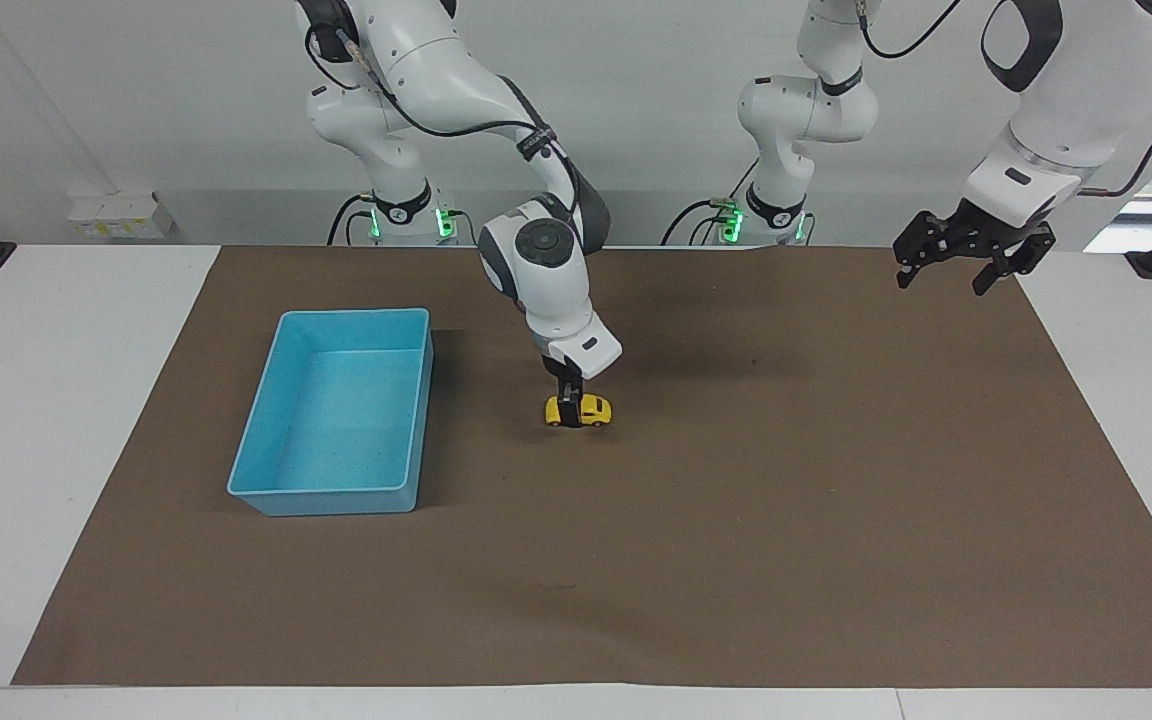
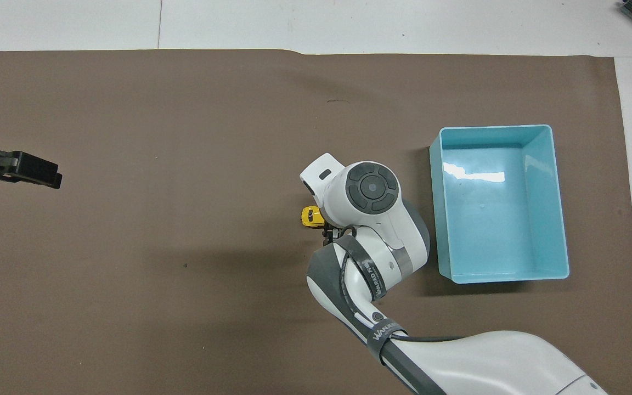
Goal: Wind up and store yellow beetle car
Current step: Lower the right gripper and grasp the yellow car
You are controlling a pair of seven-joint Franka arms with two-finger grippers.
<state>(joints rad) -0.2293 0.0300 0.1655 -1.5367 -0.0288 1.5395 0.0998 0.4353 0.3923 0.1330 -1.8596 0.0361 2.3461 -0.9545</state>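
Note:
The yellow beetle car (image 1: 596,409) stands on the brown mat (image 1: 736,520) mid-table, beside the light blue tray (image 1: 331,492). My right gripper (image 1: 570,410) is down at the car's middle, at mat level, and covers part of its body. In the overhead view the right wrist hides most of the car (image 2: 309,216), and only its end toward the left arm shows. Whether the car is gripped I cannot tell. My left gripper (image 1: 944,277) hangs open and empty above the mat's edge at the left arm's end, where it waits.
The tray (image 2: 500,277) is empty and lies toward the right arm's end of the table. The mat covers most of the white table (image 1: 56,400). A small dark mark (image 2: 338,101) sits on the mat farther from the robots than the car.

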